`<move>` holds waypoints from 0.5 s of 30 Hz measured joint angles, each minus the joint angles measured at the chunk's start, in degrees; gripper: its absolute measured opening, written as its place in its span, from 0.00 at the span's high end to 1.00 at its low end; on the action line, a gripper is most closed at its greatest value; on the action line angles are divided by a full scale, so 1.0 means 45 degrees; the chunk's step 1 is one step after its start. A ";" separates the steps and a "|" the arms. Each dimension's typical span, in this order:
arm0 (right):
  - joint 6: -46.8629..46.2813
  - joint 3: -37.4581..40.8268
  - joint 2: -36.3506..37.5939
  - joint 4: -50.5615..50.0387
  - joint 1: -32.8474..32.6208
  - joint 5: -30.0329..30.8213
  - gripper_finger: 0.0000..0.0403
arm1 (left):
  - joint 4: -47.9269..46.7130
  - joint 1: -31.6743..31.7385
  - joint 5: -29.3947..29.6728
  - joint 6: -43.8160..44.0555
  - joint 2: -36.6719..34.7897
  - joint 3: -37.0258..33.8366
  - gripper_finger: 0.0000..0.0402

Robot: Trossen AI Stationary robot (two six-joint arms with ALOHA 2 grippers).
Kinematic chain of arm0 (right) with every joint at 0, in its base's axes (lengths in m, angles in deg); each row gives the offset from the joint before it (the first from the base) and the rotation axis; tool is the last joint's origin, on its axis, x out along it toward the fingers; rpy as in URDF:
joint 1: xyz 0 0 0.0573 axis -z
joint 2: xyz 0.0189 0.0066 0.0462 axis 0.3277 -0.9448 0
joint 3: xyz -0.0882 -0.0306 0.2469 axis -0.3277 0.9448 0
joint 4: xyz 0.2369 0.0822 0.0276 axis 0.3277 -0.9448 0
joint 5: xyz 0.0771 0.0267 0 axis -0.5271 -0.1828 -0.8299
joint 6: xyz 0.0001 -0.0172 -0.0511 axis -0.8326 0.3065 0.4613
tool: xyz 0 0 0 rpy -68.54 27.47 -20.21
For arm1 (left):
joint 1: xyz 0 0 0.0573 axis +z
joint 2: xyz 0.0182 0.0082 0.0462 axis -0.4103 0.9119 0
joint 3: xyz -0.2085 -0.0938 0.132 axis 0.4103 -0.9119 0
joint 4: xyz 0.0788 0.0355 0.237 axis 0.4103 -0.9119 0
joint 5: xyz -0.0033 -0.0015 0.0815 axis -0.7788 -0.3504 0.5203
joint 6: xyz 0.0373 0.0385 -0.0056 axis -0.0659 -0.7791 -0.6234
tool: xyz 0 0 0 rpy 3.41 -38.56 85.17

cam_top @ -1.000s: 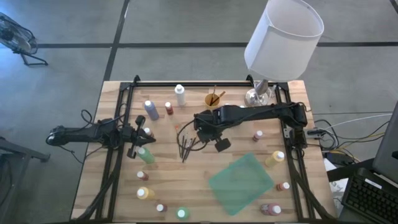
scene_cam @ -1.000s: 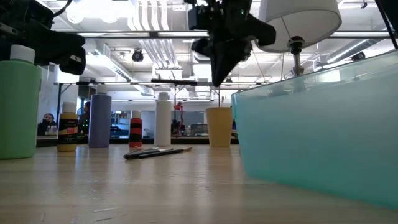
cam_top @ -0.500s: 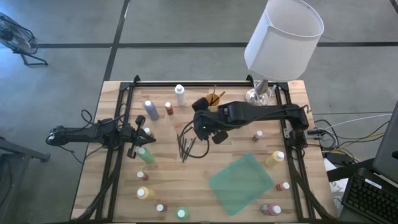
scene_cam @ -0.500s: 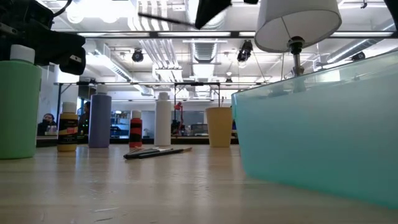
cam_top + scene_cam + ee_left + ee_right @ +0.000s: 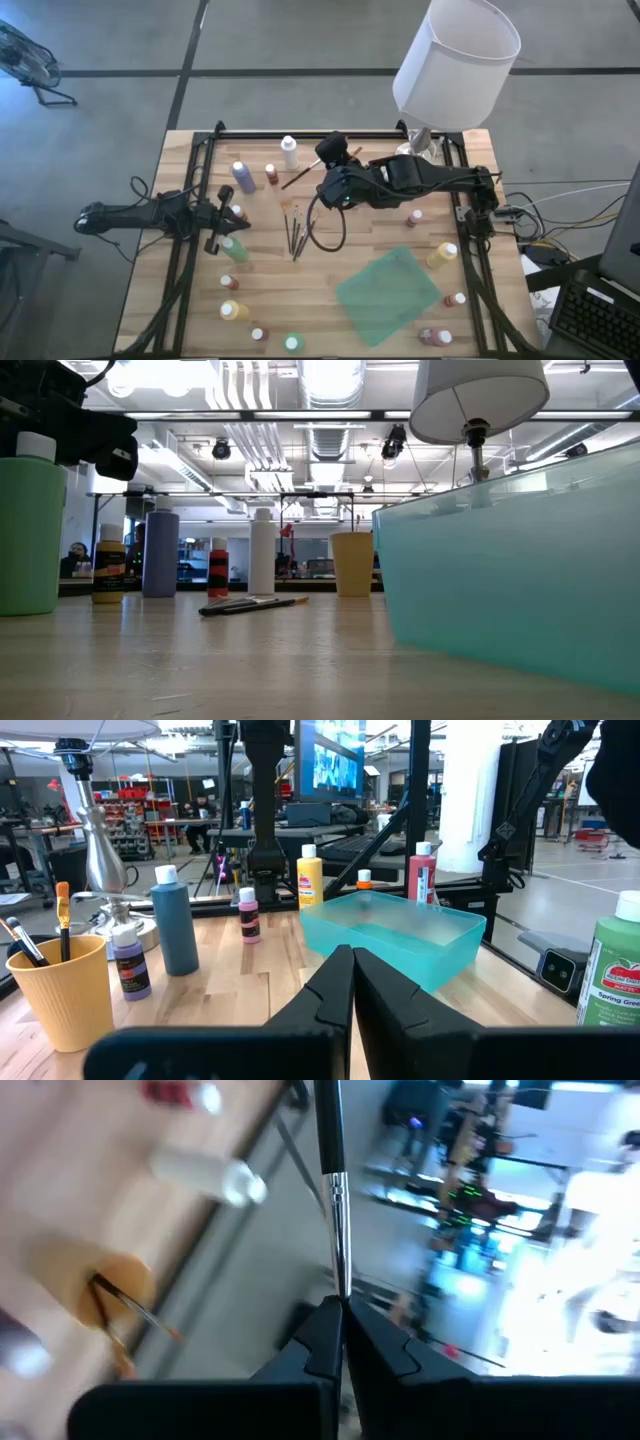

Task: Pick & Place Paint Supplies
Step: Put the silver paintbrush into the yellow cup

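We see the right gripper (image 5: 322, 170) raised above the far middle of the table (image 5: 300, 290), its fingers pinched on a brush (image 5: 297, 179) that sticks out slantwise toward the left; the right wrist view shows the same brush (image 5: 331, 1190) running straight out from between the pressed fingertips, with the yellow cup (image 5: 95, 1285) and a white bottle (image 5: 205, 1178) below it. We judge the brush is held by one end so that it can be dropped tip-first or handle-first into that yellow cup (image 5: 345, 158), which sits near the far edge just beside the gripper and already holds brushes upright. Three or so more brushes (image 5: 297, 232) lie loose together on the wood nearer the middle, likely waiting their turn. The left gripper (image 5: 213, 243) waits low at the left side, fingers pressed together on nothing, close to a green bottle (image 5: 235, 250). Paint bottles (image 5: 243, 176) stand scattered around the table's edges, some of them close together, and a teal tray (image 5: 388, 296) lies at the near right, apparently with nothing in it, probably the place meant for them. A lamp (image 5: 455, 62) stands at the far right corner, out of the way of the work.
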 joint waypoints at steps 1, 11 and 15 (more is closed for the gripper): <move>0.0468 0.0005 0.0037 -0.0063 0.0000 0.0363 0.98 | -0.0005 -0.0004 0.0000 0.0000 -0.0001 0.0000 0.97; 0.4072 0.0000 0.0086 -0.0051 0.0083 0.3162 0.98 | -0.0005 -0.0005 0.0000 0.0003 0.0000 0.0000 0.97; 0.4762 0.0000 0.0086 -0.0032 0.0223 0.3413 0.98 | -0.0004 0.0000 0.0000 0.0005 0.0000 0.0000 0.97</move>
